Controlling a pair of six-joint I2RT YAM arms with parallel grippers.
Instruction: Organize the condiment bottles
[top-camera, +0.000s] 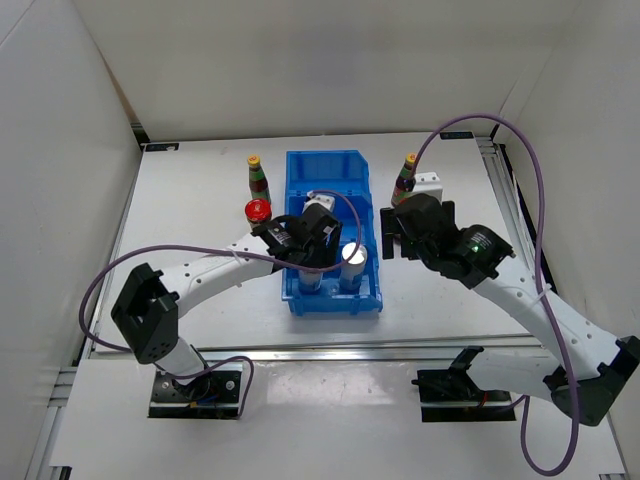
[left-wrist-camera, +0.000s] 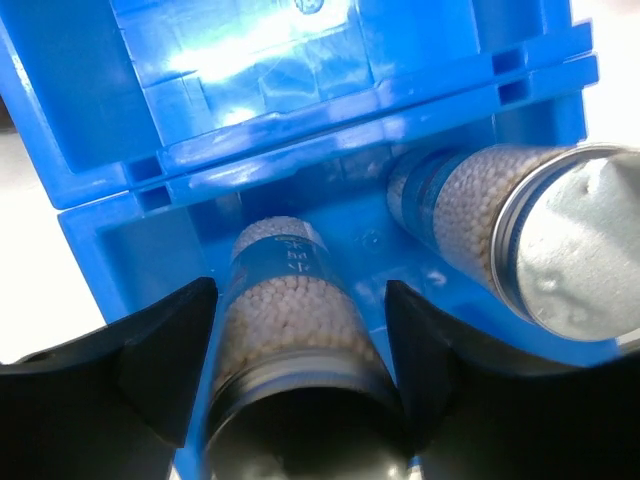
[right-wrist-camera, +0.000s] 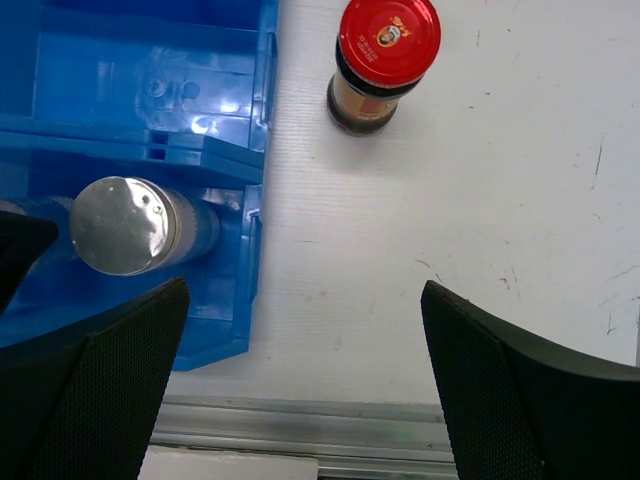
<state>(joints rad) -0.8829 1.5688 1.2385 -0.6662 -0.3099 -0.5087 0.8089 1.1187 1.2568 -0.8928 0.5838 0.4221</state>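
Observation:
The blue bin (top-camera: 296, 190) sits mid-table. Two white silver-topped cylinders stand in its near compartment: one (top-camera: 352, 255) on the right, also in the right wrist view (right-wrist-camera: 125, 225) and the left wrist view (left-wrist-camera: 540, 250), and one (left-wrist-camera: 290, 320) between the fingers of my left gripper (left-wrist-camera: 300, 300). That gripper (top-camera: 312, 262) straddles it with thin gaps at the tips. A red-lidded jar (top-camera: 258, 210) and a slim yellow-capped bottle (top-camera: 259, 178) stand left of the bin. Another slim bottle (top-camera: 406, 178) stands to its right. My right gripper (right-wrist-camera: 305, 290) is open and empty over the table beside the bin, near a second red-lidded jar (right-wrist-camera: 385, 60).
The bin's far and middle compartments (right-wrist-camera: 100, 90) hold nothing that I can see. A white part of my right gripper is by the right slim bottle. The aluminium rail (right-wrist-camera: 300, 420) runs along the table's near edge. White walls enclose the table.

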